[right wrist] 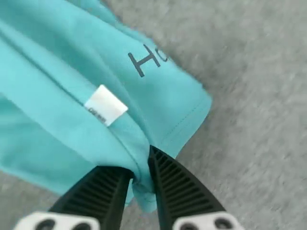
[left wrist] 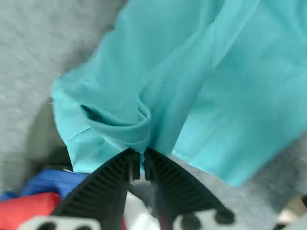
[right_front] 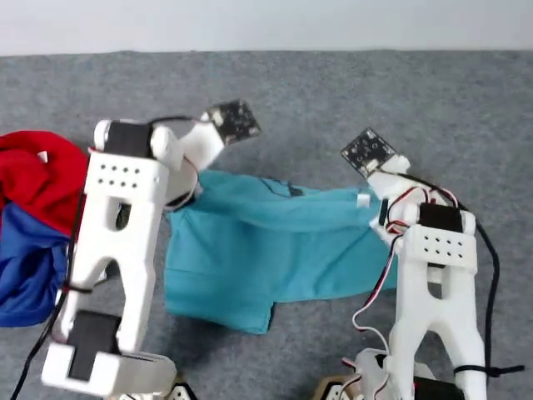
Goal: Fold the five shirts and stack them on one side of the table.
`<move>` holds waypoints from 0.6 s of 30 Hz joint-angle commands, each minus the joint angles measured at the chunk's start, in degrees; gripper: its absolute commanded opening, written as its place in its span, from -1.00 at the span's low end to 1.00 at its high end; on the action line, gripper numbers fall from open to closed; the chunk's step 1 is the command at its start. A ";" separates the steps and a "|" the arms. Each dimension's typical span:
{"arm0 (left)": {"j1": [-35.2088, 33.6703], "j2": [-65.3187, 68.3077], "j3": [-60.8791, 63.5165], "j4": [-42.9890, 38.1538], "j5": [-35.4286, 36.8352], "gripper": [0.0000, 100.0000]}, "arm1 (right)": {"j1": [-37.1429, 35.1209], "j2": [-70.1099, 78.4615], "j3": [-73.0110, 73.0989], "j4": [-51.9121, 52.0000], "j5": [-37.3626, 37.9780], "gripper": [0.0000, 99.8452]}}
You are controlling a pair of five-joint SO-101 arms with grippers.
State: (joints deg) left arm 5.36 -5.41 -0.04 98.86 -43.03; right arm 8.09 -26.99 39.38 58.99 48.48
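Note:
A teal shirt (right_front: 258, 250) lies partly folded on the grey table (right_front: 333, 92) between my two arms. My left gripper (right_front: 183, 198) is at the shirt's far left corner. In the left wrist view it (left wrist: 139, 160) is shut on a bunched fold of the teal shirt (left wrist: 201, 86). My right gripper (right_front: 376, 218) is at the shirt's far right corner. The right wrist view shows it (right wrist: 140, 173) pinching the edge of the teal shirt (right wrist: 72, 67), close to a white label (right wrist: 106, 105) and some dark lettering.
A red shirt (right_front: 37, 175) and a blue shirt (right_front: 29, 267) lie crumpled at the table's left edge, close beside the left arm. They also appear behind the left gripper as the blue shirt (left wrist: 53, 181) and red shirt (left wrist: 24, 208). Bare grey table stretches across the far side and the right.

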 commanded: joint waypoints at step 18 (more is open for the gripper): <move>-7.21 -40.00 26.59 1.23 -0.26 -0.54 | 7.96 -2.68 -13.63 25.54 0.26 -0.44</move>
State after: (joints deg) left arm -1.41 -40.84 26.59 98.95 -43.47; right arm 14.77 -27.60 31.65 83.43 48.48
